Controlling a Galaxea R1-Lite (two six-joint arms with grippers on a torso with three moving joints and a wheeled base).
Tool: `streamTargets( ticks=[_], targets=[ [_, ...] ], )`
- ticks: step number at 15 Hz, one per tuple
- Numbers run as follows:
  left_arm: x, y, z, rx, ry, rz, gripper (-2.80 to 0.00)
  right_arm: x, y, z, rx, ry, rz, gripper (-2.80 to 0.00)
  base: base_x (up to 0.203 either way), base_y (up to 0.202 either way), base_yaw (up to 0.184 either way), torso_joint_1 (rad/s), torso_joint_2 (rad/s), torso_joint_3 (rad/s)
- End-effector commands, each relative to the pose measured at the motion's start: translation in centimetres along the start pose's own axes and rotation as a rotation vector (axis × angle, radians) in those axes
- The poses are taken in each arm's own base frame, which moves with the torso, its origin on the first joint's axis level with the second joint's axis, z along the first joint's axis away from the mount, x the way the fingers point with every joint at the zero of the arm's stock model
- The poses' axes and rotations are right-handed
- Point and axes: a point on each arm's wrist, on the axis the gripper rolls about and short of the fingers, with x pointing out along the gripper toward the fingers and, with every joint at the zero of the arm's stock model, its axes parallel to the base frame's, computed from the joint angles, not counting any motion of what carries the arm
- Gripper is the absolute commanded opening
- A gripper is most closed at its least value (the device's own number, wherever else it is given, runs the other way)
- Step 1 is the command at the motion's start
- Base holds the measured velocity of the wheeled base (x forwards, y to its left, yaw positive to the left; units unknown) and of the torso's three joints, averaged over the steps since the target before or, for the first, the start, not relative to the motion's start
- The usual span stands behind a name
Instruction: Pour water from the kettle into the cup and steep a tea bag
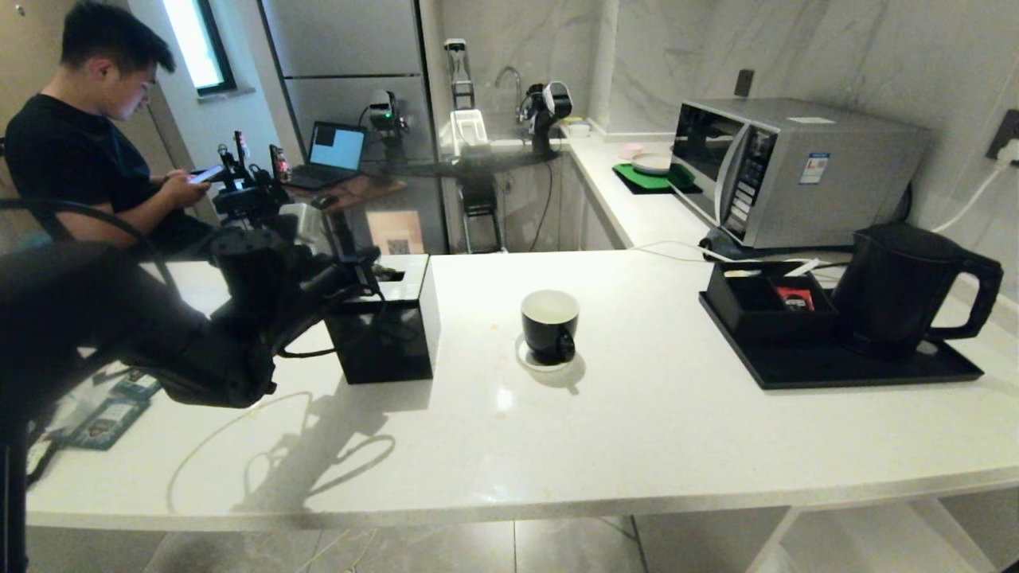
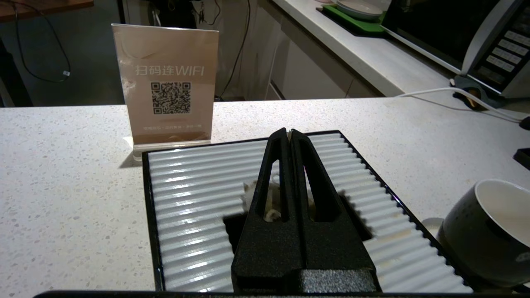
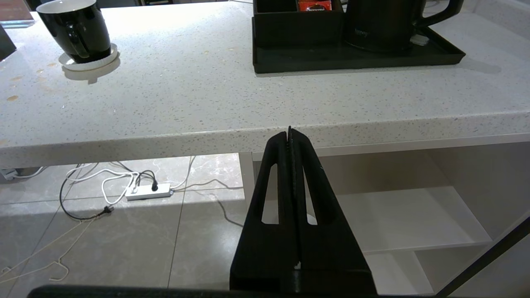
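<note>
Left hand (image 2: 291,134), pinched shut and empty, hovers over the tissue box (image 1: 386,318); right hand (image 3: 290,133) shut below the tabletop (image 1: 637,430). Kettle (image 1: 899,282) far right: probably heavy, rigid, so grab the loop handle. Cup (image 1: 550,322) sits centre.

The room was dim, the brightest source a small window (image 1: 199,40) far behind the worktop (image 1: 637,430). Overhead light left soft glare patches on the worktop just in front of the cup (image 1: 550,325), which cast a short shadow toward the near edge. The left arm (image 1: 159,334) was a dark, underexposed mass, throwing a looping shadow on the worktop beside the cup. In the head view, straight lines bowed toward the edges. The left wrist view was grainy; the ribbed lid (image 2: 198,207) beneath its tool (image 2: 290,134) caught bright streaks.
</note>
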Motion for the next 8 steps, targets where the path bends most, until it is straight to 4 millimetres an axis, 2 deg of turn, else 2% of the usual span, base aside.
streamTargets(
  ticks=[1,5,8],
  targets=[
    [0.5,-0.2,1.4,0.011,-0.058,-0.014,-2.8,0.0,0.0,0.0,0.0,-0.001,-0.001,-2.8,0.0,0.0,0.0,0.0,0.0,0.0],
    [1.3,-0.7,4.2,0.032,-0.155,-0.038,-2.8,0.0,0.0,0.0,0.0,0.0,0.0,-2.8,0.0,0.0,0.0,0.0,0.0,0.0],
    [1.1,-1.0,5.4,0.039,-0.185,-0.045,-2.8,0.0,0.0,0.0,0.0,0.001,-0.001,-2.8,0.0,0.0,0.0,0.0,0.0,0.0]
  ],
)
